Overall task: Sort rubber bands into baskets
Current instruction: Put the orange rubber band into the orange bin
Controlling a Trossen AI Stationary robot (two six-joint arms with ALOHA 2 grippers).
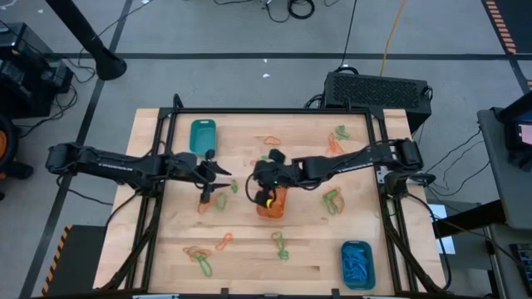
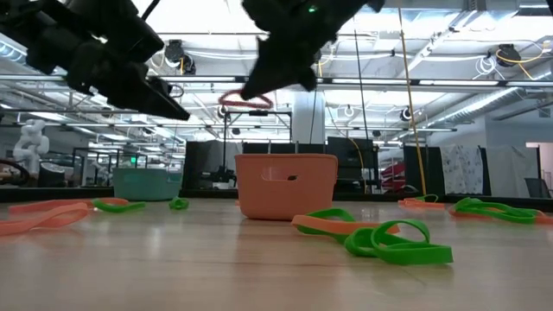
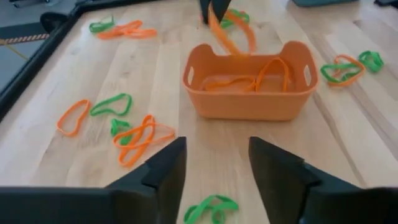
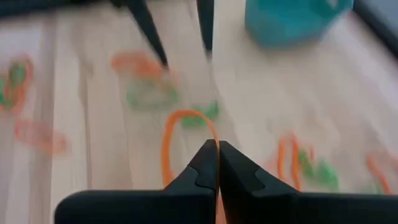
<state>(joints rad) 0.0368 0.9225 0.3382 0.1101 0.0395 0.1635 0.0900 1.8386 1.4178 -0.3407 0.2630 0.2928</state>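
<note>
The orange basket (image 1: 272, 204) is standing upright near the middle of the table, and a few orange bands (image 3: 245, 79) are lying inside it. One orange rubber band (image 4: 186, 140) is hanging in the air above this basket, pinched between closed dark fingers. One teal basket (image 1: 202, 135) is sitting at the far left side, and a blue basket (image 1: 357, 264) is sitting at the near right corner, holding blue bands. Loose orange and green bands (image 3: 127, 127) are lying scattered flat on the wood around them, some overlapping in small clusters.
</note>
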